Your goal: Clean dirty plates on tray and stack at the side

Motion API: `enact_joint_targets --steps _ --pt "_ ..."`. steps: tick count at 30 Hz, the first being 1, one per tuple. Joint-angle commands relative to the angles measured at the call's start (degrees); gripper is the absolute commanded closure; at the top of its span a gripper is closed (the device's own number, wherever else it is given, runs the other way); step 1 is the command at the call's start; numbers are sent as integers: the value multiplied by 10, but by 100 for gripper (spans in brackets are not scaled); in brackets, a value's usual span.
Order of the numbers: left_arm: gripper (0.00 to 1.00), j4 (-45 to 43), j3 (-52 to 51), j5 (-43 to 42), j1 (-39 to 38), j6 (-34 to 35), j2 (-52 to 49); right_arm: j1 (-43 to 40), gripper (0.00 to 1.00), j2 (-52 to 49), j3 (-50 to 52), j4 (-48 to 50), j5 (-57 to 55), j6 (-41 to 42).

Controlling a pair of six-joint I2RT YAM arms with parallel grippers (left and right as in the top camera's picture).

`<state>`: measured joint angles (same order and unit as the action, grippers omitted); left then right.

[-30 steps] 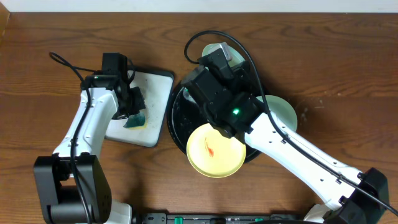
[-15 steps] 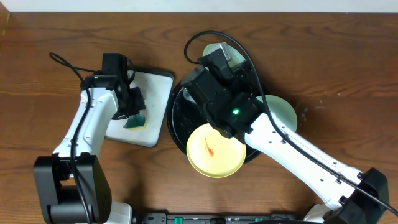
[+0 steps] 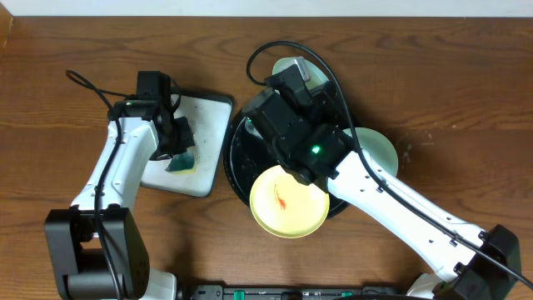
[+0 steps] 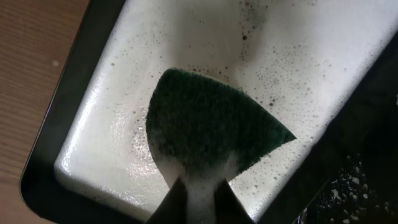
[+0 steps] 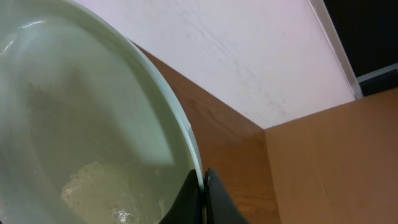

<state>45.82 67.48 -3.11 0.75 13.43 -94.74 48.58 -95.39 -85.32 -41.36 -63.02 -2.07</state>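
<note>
Nearest: yellow plate (image 3: 290, 204) w/ red smear (image 3: 281, 200) is sitting at front of black tray (image 3: 240, 157), overhanging its rim. Mint plate (image 3: 381, 146) is lying on R part of tray, overhanging its rim. Mid-left, L fingers (image 4: 171, 202) are clamping a green sponge (image 4: 211, 124) over the foamy white tray (image 4: 298, 56). Farthest, R fingers (image 5: 219, 199) are pinching shut on rim of 2nd mint plate (image 5: 81, 124), holding it tilted at tray's far rim.

No text, labels, brands, numbers or signs readable in any view.
</note>
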Motion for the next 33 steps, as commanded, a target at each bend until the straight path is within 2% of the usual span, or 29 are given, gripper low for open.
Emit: enact_joint_targets --steps 1,4,7,10,16,19,22,24,29,33 --pt "92 1 1 -3 3 -9 1 -2 99 6 -2 -12 15 42" --pt "92 -1 1 -3 3 -9 1 -46 99 -2 0 -53 158 145" --pt "92 -1 1 -3 3 -9 1 -110 99 -10 0 -70 245 188" --pt "92 0 1 -3 3 -9 1 -156 99 8 -20 -106 268 209" --pt "92 -4 1 -3 3 -9 1 -165 99 34 -24 -87 269 107" --pt "92 -3 1 -3 3 -9 1 -176 99 44 -25 -114 302 175" --pt "92 -2 1 -3 3 -9 1 -218 99 57 -25 -113 387 237" --pt "92 -3 1 -3 3 -9 1 -264 99 61 -25 -109 462 260" --pt "92 -1 1 -3 3 -9 1 -440 99 57 -23 -131 685 291" --pt "92 2 1 -3 3 -9 1 -589 99 36 -22 -167 767 289"
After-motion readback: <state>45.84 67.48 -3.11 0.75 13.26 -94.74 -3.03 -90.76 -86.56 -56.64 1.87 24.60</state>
